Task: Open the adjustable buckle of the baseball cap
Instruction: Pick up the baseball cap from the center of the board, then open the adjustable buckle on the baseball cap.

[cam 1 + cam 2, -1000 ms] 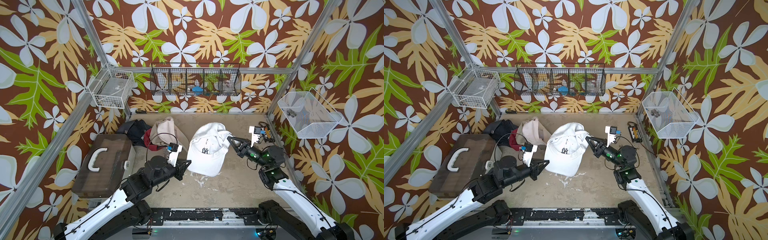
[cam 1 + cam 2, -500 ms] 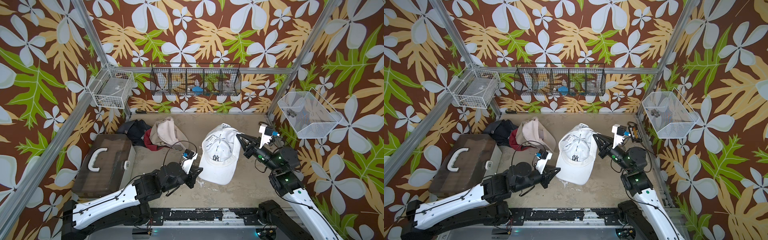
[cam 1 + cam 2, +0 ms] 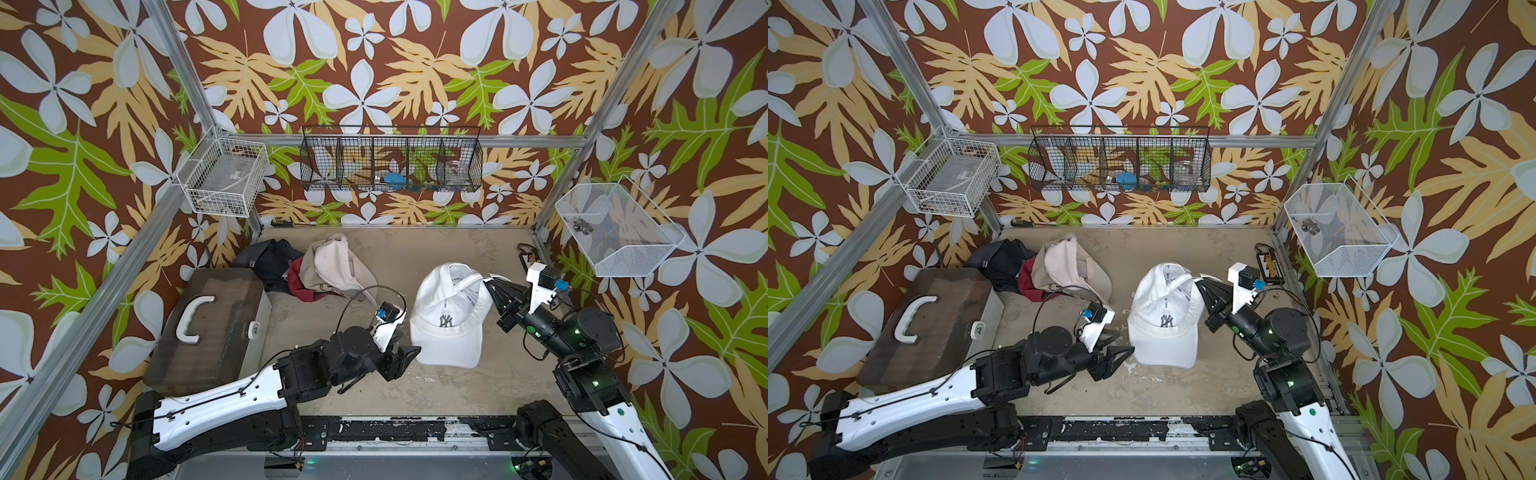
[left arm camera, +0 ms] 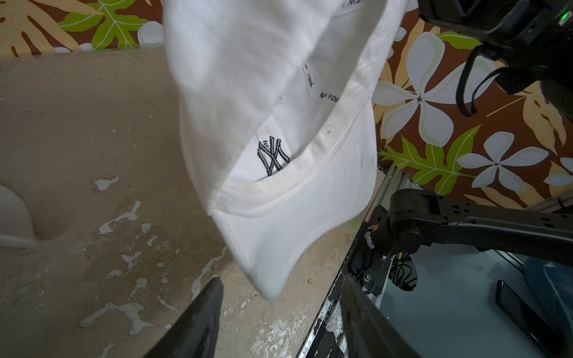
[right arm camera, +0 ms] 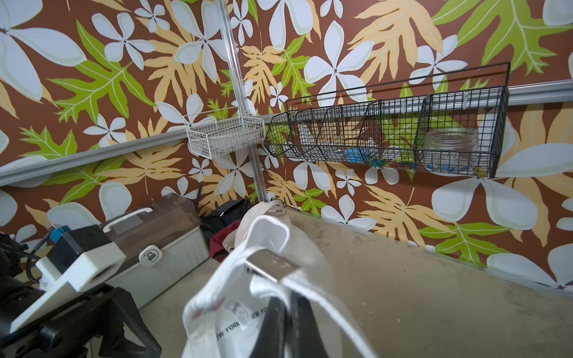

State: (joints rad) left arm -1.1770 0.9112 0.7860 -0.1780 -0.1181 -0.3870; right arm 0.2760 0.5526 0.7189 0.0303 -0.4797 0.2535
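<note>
A white baseball cap (image 3: 446, 316) (image 3: 1163, 324) with a dark NY logo hangs brim-down, its inside facing up. My right gripper (image 3: 486, 283) (image 3: 1198, 283) (image 5: 286, 299) is shut on the cap's back strap, just below the metal adjustable buckle (image 5: 269, 265). The strap's free end loops beyond the buckle. My left gripper (image 3: 405, 345) (image 3: 1122, 340) (image 4: 280, 282) stands open at the near left corner of the brim (image 4: 294, 235). The brim's tip hangs between the fingers without being pinched.
A pile of other caps (image 3: 328, 270) lies at the back left. A brown-lidded box (image 3: 208, 328) with a white handle stands on the left. Wire baskets (image 3: 390, 160) hang on the walls. A small device (image 3: 528, 258) lies by the right edge.
The cap has been carried to the right by both arms. My left gripper has opened and let go of the brim. The right gripper keeps its hold on the strap.
</note>
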